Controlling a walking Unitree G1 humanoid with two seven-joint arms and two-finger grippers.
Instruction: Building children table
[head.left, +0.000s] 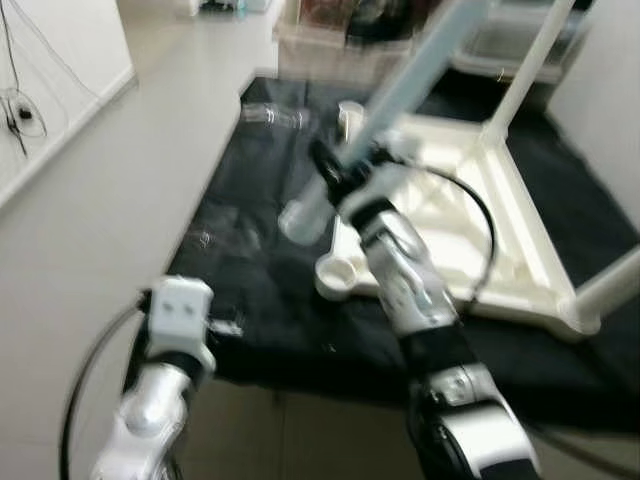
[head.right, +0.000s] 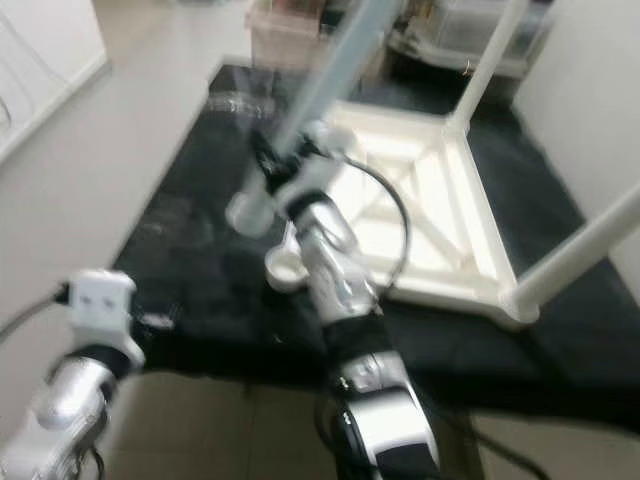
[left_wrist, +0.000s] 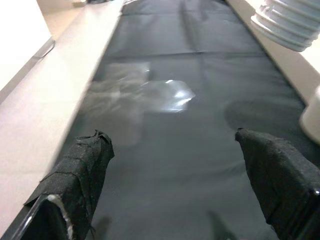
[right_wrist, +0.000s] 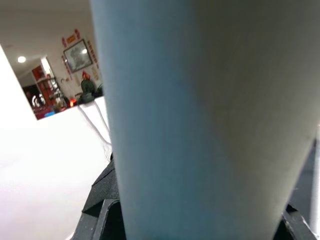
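A white children's table (head.left: 520, 230) lies upside down on a black mat (head.left: 260, 270), with two legs fitted and standing up at its far and near right corners. My right gripper (head.left: 338, 168) is shut on a loose pale table leg (head.left: 400, 85), held tilted. The leg's lower threaded end (head.left: 298, 218) hangs just above and beyond the table's near left corner socket (head.left: 338, 272). In the right wrist view the leg (right_wrist: 200, 120) is pressed close between the fingers. My left gripper (left_wrist: 180, 165) is open over the bare mat, left of the table, with nothing between its fingers.
Crumpled clear plastic wrap (head.left: 270, 115) lies on the mat's far left part. The table's far left corner socket stands near it. Storage boxes (head.left: 330, 40) line the back. Pale floor (head.left: 130, 180) runs along the mat's left, with cables (head.left: 20, 110) by the wall.
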